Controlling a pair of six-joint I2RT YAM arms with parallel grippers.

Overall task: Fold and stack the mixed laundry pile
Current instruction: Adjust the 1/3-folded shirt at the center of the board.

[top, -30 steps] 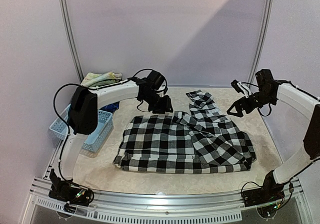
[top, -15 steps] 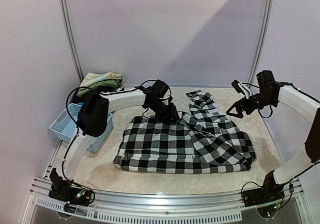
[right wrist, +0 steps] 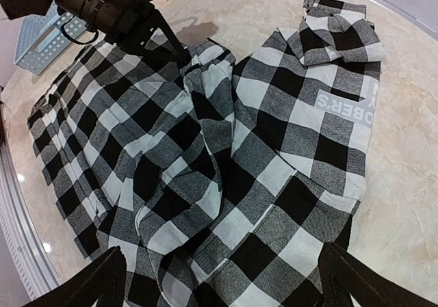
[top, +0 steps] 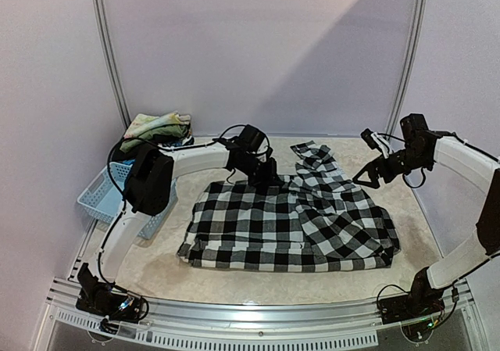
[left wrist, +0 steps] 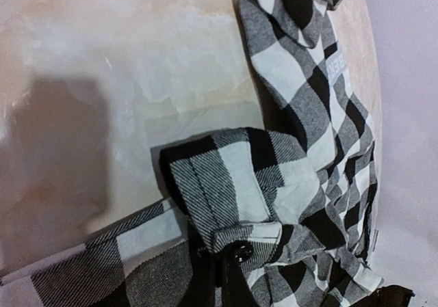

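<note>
The checked shirt (top: 289,222) covers the middle of the bench (top: 234,284), leaving a bare strip along the near edge and open surface past the shirt's right side. On the left, the blue basket (top: 98,198) and the left arm (top: 199,157) arching above it block the way. The right arm (top: 465,157) lines the right edge.
</note>
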